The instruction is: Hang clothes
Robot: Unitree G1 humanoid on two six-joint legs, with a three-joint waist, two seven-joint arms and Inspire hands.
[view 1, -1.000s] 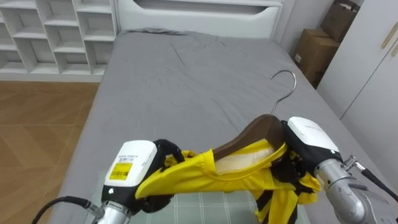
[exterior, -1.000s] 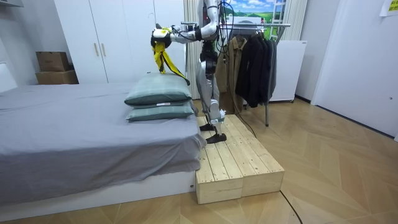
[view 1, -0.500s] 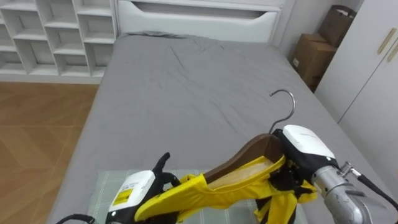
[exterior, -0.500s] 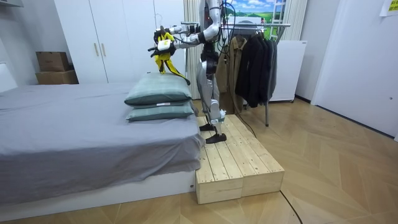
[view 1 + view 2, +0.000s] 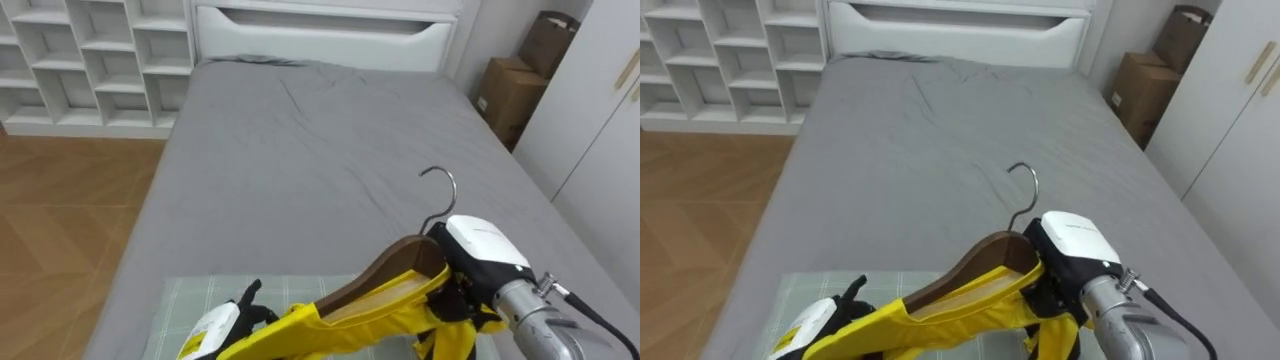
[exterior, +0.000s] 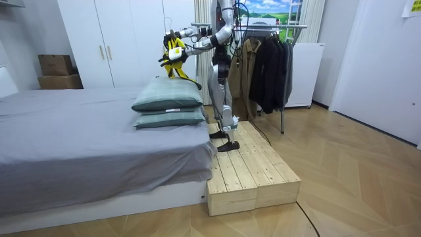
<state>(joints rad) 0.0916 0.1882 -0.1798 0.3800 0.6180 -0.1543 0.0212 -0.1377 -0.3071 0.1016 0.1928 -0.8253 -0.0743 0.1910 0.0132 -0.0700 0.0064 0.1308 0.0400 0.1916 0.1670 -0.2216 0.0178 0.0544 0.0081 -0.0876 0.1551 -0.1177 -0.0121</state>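
One yellow garment (image 5: 330, 325) drapes brown hanger (image 5: 392, 270).

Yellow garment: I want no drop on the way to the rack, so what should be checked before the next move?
1. Yellow garment draped over the wooden hanger: ok.
2. Right robot hand curled round the hanger beside the hook: ok.
3. Left robot hand holding the garment: cannot tell, cloth covers it.
4. Metal hook free, pointing up above the bed: ok.
5. Free space on the clothes rack behind the robot: cannot tell; dark clothes hang there.
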